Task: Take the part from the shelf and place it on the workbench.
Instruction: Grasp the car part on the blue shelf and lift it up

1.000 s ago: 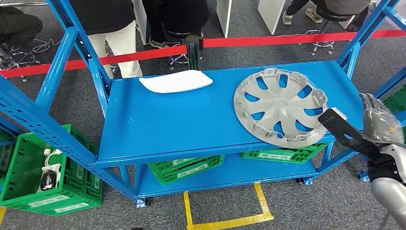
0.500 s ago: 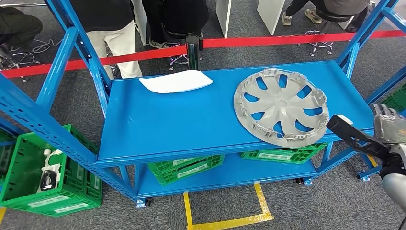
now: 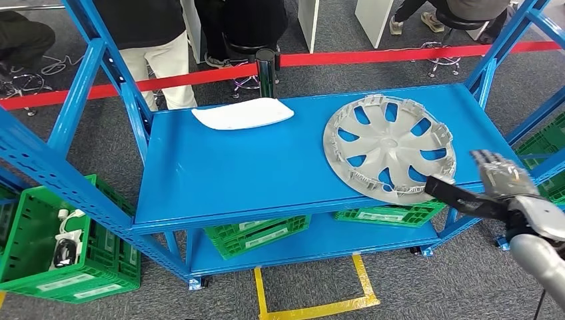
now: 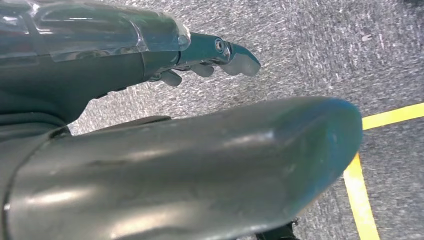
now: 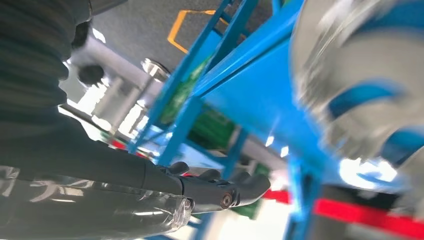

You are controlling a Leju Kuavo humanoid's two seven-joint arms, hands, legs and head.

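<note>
Grey carpet runs under a blue steel shelf that fills the middle of your head view, with a red barrier tape across the top and people standing behind it.

Look first at your right hand, low at the right edge of the frame. Its fingers are spread and hold nothing, and its dark thumb reaches left toward the lower right rim of the silver wheel cover. The thumb tip sits right at that rim; you cannot tell from here whether it touches. In the right wrist view the same fingers stretch out apart beside the shelf's blue frame, and the wheel cover is a blurred pale shape at the upper right, so the gap is probably small but unclear.

Your left hand hangs over the carpet in the left wrist view, fingers lightly extended and holding nothing, with yellow floor tape at the right of that frame.

Further out, the wheel cover lies flat on the right half of the upper shelf deck, its near edge at the deck's front lip. A white curved panel rests at the back of the deck, well apart from it. Green crates sit on the lower deck, and another green crate stands at the lower left.
</note>
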